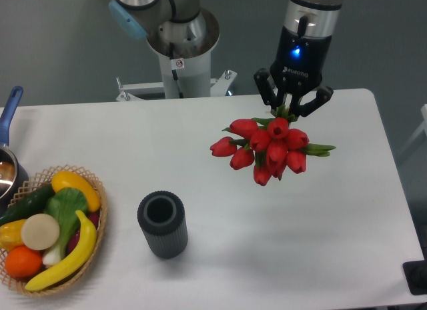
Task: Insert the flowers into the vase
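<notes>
Nearby, ribbed cylindrical vase (162, 225), round-mouthed

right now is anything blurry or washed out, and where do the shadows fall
Fixed camera: lighting even and soft, no harsh glare on the table; flowers in the gripper look slightly soft; faint shadow right of the vase; pot is cut off at the left edge.

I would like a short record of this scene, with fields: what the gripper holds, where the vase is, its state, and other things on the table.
gripper: gripper shut on the flowers, above the table
flowers: flowers, red tulip buds facing the camera, stems up in the gripper, not yet in the vase
vase: vase, dark grey, ribbed, upright, mouth open and empty, to the image left of and nearer than the flowers
basket: wicker basket with fruit and vegetables, at the left edge
pot: blue-handled pot, partly out of view at the left
</notes>
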Motion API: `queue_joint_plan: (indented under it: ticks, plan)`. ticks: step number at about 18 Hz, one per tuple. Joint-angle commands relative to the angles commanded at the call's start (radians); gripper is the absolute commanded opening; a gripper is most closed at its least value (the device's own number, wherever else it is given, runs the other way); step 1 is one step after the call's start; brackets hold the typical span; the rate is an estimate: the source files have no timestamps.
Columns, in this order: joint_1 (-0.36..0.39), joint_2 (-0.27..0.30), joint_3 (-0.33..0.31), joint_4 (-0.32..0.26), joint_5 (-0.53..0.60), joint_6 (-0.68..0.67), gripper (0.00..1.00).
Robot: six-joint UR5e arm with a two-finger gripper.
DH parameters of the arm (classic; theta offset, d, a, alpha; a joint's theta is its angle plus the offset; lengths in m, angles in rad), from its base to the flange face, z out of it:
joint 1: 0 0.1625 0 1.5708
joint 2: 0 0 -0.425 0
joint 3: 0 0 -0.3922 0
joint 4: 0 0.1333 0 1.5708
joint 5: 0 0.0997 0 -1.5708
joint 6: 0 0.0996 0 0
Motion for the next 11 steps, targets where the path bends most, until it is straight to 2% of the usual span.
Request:
queue_joint_plan:
  ticks: [11]
  plan:
    - [0.003, 0.002, -0.009, 0.008, -0.035, -0.017, 0.2]
